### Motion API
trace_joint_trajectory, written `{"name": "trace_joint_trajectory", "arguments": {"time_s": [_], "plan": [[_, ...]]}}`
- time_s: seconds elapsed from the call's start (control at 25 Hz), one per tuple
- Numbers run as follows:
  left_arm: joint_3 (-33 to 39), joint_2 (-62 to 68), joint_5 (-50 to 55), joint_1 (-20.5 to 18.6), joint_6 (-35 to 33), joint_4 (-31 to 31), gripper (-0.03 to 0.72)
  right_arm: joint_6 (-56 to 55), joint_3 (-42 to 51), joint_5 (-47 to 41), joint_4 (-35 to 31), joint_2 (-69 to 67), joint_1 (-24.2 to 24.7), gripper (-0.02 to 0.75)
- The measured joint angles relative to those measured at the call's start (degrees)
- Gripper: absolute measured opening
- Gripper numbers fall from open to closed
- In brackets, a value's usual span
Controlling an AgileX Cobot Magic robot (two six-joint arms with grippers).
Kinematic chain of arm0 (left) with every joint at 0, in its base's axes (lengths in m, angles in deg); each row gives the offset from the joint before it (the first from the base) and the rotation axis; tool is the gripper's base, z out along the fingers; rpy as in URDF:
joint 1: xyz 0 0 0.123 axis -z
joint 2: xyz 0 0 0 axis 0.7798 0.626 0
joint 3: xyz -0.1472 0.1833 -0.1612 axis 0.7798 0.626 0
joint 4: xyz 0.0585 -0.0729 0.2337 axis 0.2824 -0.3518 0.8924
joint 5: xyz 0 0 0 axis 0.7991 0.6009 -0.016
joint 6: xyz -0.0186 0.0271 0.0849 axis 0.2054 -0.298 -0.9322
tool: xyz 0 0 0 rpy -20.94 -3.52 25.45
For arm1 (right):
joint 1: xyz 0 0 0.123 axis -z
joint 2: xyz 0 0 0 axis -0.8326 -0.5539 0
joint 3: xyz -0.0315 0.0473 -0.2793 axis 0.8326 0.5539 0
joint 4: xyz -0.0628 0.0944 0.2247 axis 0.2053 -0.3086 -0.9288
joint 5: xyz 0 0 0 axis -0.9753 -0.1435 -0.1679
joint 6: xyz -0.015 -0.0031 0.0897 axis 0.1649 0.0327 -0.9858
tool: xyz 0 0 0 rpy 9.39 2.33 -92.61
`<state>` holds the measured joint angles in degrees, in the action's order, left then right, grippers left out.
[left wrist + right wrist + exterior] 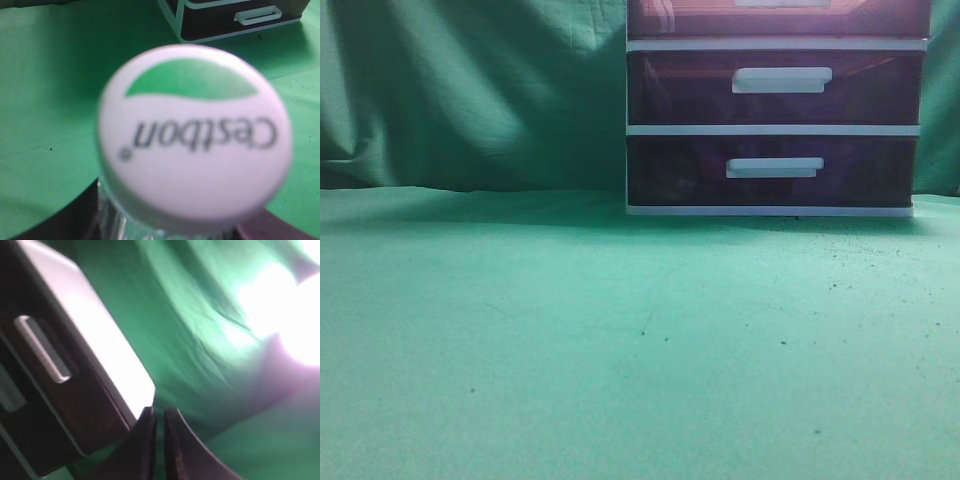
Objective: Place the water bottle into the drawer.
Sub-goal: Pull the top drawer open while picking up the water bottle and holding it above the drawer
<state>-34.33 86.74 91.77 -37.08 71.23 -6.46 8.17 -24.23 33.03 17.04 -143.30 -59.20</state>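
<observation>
Green cloth covers the bench, dotted with small dark specks. A wrinkled green curtain hangs behind it, shadowed along the base. Two dark purple lower drawers, each with a white bar handle, sit shut in the white frame. Bright glare washes the curtain in the right wrist view.

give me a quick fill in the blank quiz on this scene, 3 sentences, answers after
1. The water bottle has a white cap with the brand name ____ printed on it.
2. The cloth covering the table is ____ in colour.
3. The fingers of the right gripper are nearly ____, with nothing between them.

Missing words: Cestbon; green; closed
</observation>
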Motion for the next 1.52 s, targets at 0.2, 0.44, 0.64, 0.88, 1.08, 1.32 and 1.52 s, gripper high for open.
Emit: {"name": "trace_joint_trajectory", "arguments": {"time_s": [0.2,0.44,0.64,0.88,1.08,1.32,1.52], "plan": [[0.00,0.00,-0.10,0.00,0.00,0.13,0.272,6.89,-3.95,3.31,3.19,-13.28,-0.92,0.110],[0.00,0.18,-0.20,0.00,0.00,0.13,0.272,19.49,-10.64,3.31,3.73,-25.42,-6.54,0.272],[0.00,0.18,-0.32,0.00,0.00,0.22,0.272,23.61,-21.79,1.90,2.93,-37.75,-8.56,0.281],[0.00,0.18,-0.32,0.00,0.00,0.22,0.272,24.10,-27.77,0.69,2.41,-43.49,-8.56,0.281],[0.00,0.27,-0.53,0.00,0.00,0.10,0.272,27.32,-30.74,0.14,2.41,-45.81,-8.56,0.281],[-0.10,2.36,-1.33,0.00,-0.22,-1.55,0.272,31.22,-33.29,-0.23,1.55,-48.87,-8.56,0.281],[-0.10,4.68,-2.02,0.00,-0.22,-1.71,0.272,31.45,-33.54,-0.22,-0.51,-49.10,-8.56,0.235]]}}
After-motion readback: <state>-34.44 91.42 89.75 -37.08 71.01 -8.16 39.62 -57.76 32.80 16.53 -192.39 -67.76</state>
